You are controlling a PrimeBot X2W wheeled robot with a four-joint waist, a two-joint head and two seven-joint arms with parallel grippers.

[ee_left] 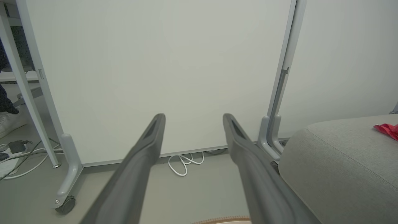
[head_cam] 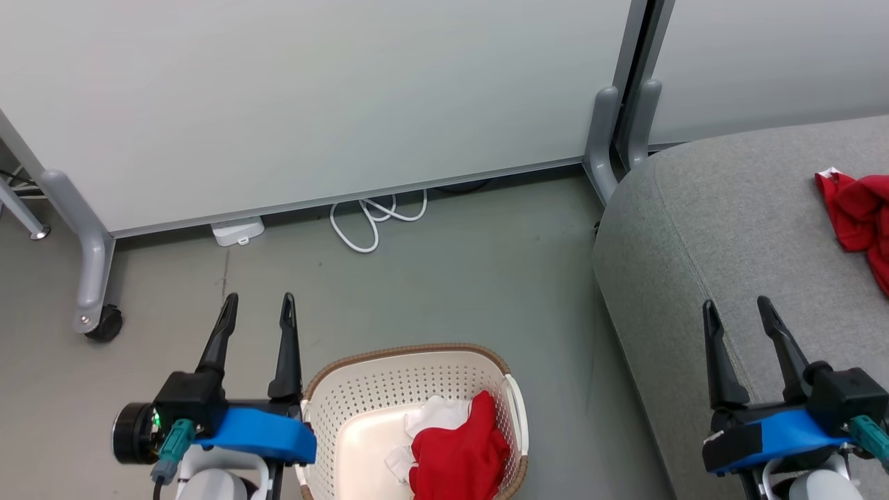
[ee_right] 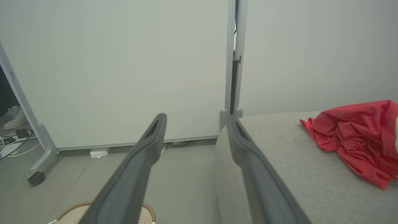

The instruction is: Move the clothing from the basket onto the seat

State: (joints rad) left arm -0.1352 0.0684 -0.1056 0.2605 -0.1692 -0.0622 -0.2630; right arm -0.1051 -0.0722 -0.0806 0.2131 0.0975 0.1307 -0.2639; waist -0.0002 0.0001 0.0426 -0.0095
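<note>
1. We find the left gripper (head_cam: 259, 300) with its jaws spread wide and nothing between them. It hangs over bare floor (head_cam: 451, 278) at 8 o'clock of the head view.
2. The right gripper (head_cam: 736, 303) is likewise spread and empty, at 4 o'clock, over the seat (head_cam: 729, 229) near its left edge.
3. The basket (head_cam: 410, 349) stands on the floor at 6 o'clock, just beside the left gripper and apart from the seat.
4. Clothing (head_cam: 458, 451), red with white parts, lies heaped in the basket's right half.
5. A second red garment (head_cam: 858, 212) lies crumpled on the seat at 3 o'clock, well apart from the right gripper.
6. At 12 o'clock stands a pale partition panel (head_cam: 312, 104), and a coiled white cable (head_cam: 375, 219) lies at its foot.
</note>
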